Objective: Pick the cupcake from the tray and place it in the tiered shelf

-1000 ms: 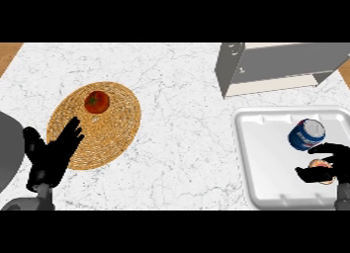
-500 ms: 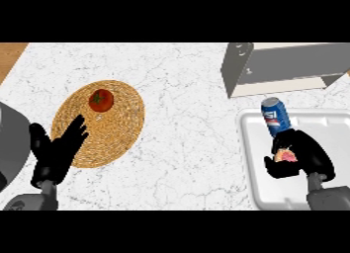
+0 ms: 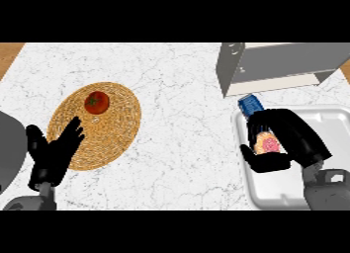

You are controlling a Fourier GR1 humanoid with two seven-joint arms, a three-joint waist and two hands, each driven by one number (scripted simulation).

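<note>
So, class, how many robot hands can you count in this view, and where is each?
2. The left hand is open at the lower left, at the woven mat's edge; the right hand is curled round the cupcake above the tray. None hidden.

Bright, even light falls on the white counter [image 3: 178,74] (shadows faint and soft)

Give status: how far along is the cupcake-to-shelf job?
Done: the grasp, it seems. The right hand is curled round the cupcake.
In hand: the cupcake sits over the left side of the tray, beside a blue can. I cannot tell if it is off the tray floor.
Left: carry it to the tiered shelf and release.
The left hand rests open at lower left.
</note>
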